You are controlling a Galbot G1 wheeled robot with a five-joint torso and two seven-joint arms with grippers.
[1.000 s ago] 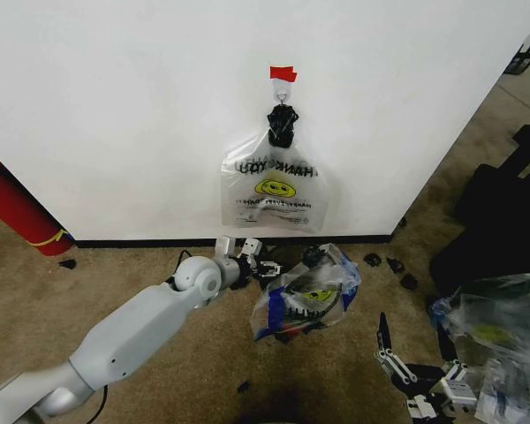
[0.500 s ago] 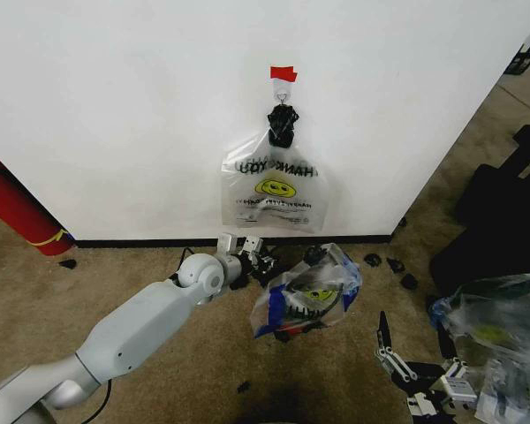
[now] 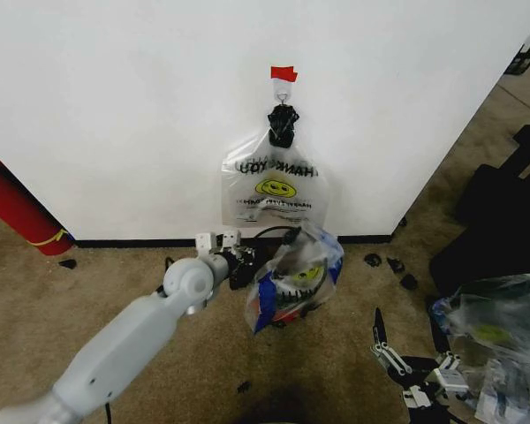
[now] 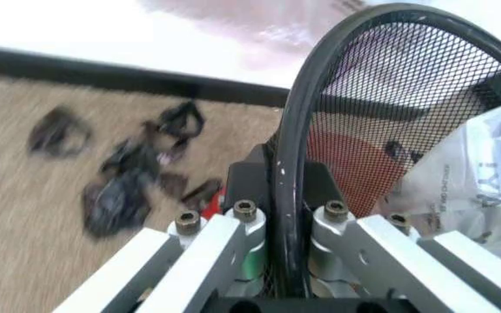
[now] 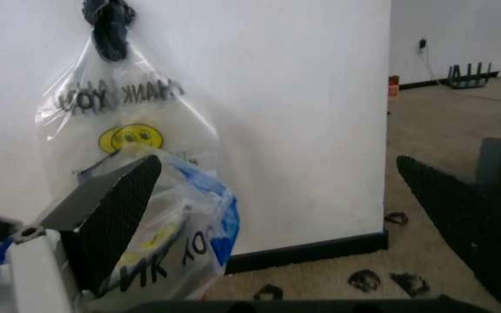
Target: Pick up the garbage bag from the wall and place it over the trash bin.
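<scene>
The white wall (image 3: 115,115) rises across the upper part of the head view, a black baseboard (image 3: 141,242) running along its foot where it meets the tan carpet (image 3: 62,309); a red fire extinguisher (image 3: 13,208) leans against the wall on the far left. A whitish smiley bag (image 3: 274,190) with mirrored black lettering hangs on the wall from a small hook (image 3: 283,88) under a red tape strip (image 3: 283,73), its neck bunched in a black knot. Below it and slightly to the right, just off the baseboard, the trash bin (image 3: 278,265) stands tilted on the carpet; the garbage bag (image 3: 296,278), see-through with blue patches and a yellow smiley print, lies draped over and around it, and the bin's black rim shows arching above the plastic. The left arm reaches from the lower left to the bin's left side, and the left pincer (image 3: 243,265) is pinching the bin's rim; the left wrist view shows the black rim (image 4: 289,163) running straight between the pressed-together jaws, with mesh wall, red base and crinkled plastic beyond. The right pincer (image 3: 405,358) hangs low at the lower right, well apart from the bin, its fingers spread; a pile of clear plastic bags (image 3: 495,331) lies beside it. Small black scraps (image 3: 389,263) dot the carpet near the baseboard.
</scene>
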